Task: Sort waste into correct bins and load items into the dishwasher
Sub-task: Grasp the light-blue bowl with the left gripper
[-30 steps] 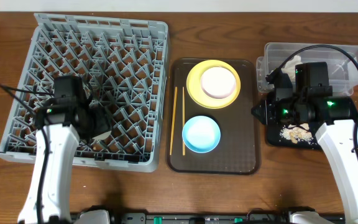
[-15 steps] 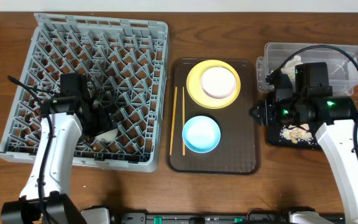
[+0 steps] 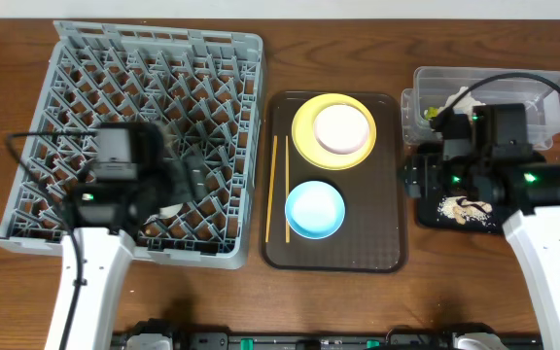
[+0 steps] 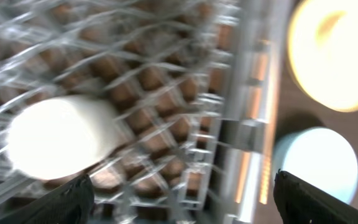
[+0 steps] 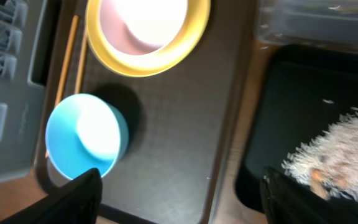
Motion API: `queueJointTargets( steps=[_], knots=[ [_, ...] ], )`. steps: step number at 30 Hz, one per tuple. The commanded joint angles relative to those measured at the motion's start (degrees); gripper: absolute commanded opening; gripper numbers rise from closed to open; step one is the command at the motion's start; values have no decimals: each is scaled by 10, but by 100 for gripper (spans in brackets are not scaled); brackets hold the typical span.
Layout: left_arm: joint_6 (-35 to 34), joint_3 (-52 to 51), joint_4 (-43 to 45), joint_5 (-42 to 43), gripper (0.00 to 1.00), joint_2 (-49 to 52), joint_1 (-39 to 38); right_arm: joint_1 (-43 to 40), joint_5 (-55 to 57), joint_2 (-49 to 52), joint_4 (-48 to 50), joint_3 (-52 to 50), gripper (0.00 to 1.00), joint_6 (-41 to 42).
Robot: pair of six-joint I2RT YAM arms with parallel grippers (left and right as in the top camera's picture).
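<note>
Pulling up from the small white cup [image 4: 61, 137], lying released in the dishwasher rack [image 3: 212, 97] ahead of the opened left jaws; right jaws opened too; probably going for the light blue bowl [image 3: 315, 209] next.

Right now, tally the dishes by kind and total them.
Plate: 1
Bowls: 2, white bowl, blue bowl
Cup: 1, in the rack
Chopsticks: 2
Total: 6
</note>
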Motion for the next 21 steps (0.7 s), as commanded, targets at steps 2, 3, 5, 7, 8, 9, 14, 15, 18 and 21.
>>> queueJointTargets(
  steps=[2, 3, 5, 7, 8, 9, 14, 15, 18, 21],
  knots=[
    [5, 15, 27, 2, 93, 5, -131, -23, 37, -24, -11, 12, 86, 5],
    [6, 15, 37, -3, 93, 11, -164, -29, 40, -26, -15, 12, 86, 9],
    [5, 14, 57, -20, 93, 28, -222, -43, 54, -28, -23, 12, 98, 38],
    [5, 14, 77, -38, 93, 50, -271, -59, 70, -27, -33, 12, 99, 71],
    [6, 14, 87, -44, 93, 62, -293, -66, 71, -27, -38, 12, 99, 80],
    [5, 14, 100, -52, 93, 78, -316, -74, 71, -27, -42, 12, 99, 86],
    [6, 14, 167, -58, 93, 164, -403, -86, 69, -27, -54, 12, 99, 85],
    [6, 14, 178, -58, 93, 179, -414, -86, 69, -27, -55, 12, 99, 83],
    [6, 14, 205, -57, 91, 231, -445, -86, 69, -27, -58, 12, 99, 75],
    [5, 14, 219, -57, 87, 280, -464, -86, 69, -27, -57, 12, 99, 75]
  ],
)
